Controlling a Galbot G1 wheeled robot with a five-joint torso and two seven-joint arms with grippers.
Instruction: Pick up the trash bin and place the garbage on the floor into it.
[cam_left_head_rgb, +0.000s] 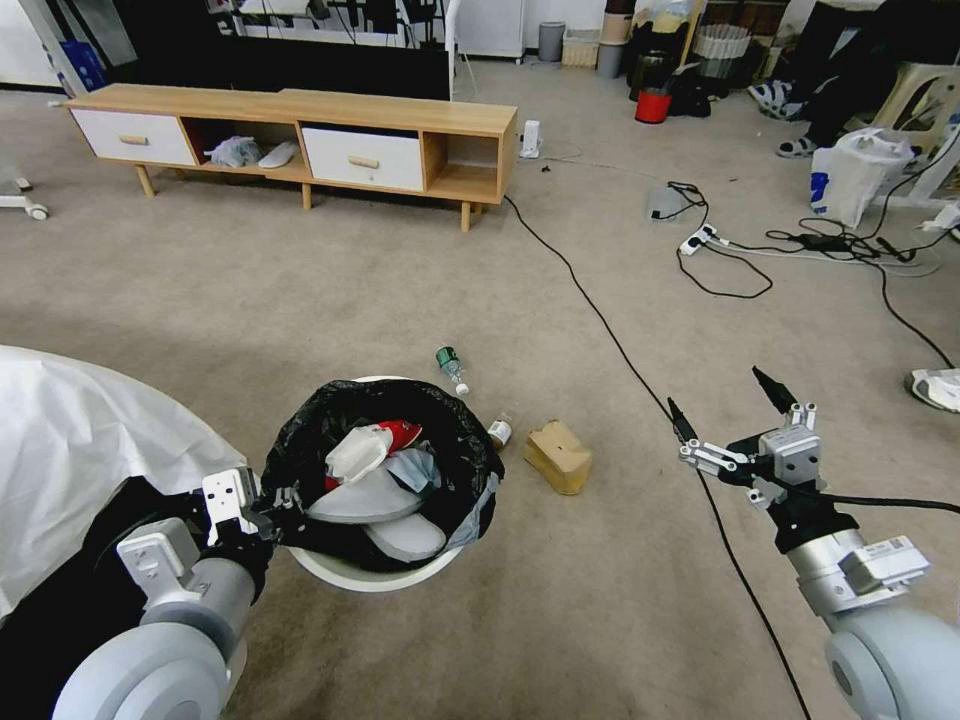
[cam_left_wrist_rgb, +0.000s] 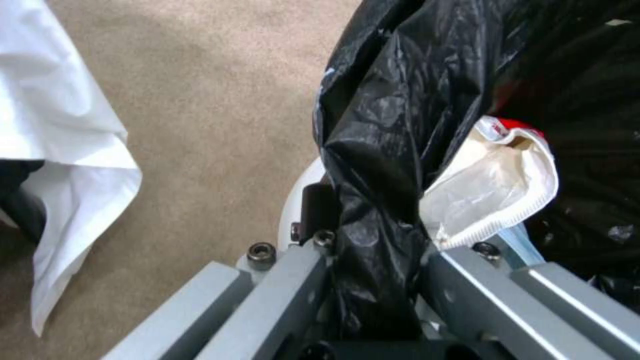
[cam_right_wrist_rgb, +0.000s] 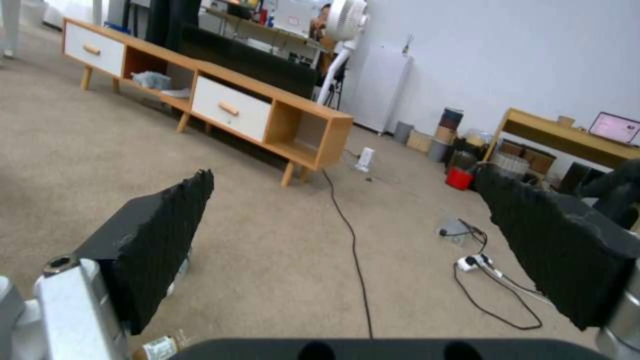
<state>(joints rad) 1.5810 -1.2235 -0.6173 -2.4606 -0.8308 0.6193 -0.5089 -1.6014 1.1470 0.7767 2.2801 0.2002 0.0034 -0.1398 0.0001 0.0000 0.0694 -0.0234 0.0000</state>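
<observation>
Trash bin (cam_left_head_rgb: 375, 575) rim, with its black bag (cam_left_wrist_rgb: 380, 150), sits pinched in the left gripper (cam_left_wrist_rgb: 373, 280) jaws; thin plastic may slip and tip it. Beside the bin lie a tan box (cam_left_head_rgb: 558, 456) and bottle (cam_left_head_rgb: 451, 367). Right gripper (cam_left_head_rgb: 735, 410), jaws wide, hovers past the box.

The trash bin (cam_left_head_rgb: 375, 578) I hold is white, its crinkled garbage bag (cam_left_head_rgb: 455, 455) glossy black. Inside lie a red snack packet (cam_left_head_rgb: 402, 433) with a white inner face, two flat whitish objects (cam_left_head_rgb: 357, 452) and a pale blue tissue (cam_left_head_rgb: 415, 467). On the beige-grey floor (cam_left_head_rgb: 300, 300), crossed by a black cable (cam_left_head_rgb: 590, 305), sit a tan box (cam_left_head_rgb: 558, 457) and a clear bottle (cam_left_head_rgb: 451, 368) with a green label. My right gripper (cam_left_head_rgb: 728, 410) is silver with black pads (cam_right_wrist_rgb: 160, 240).
</observation>
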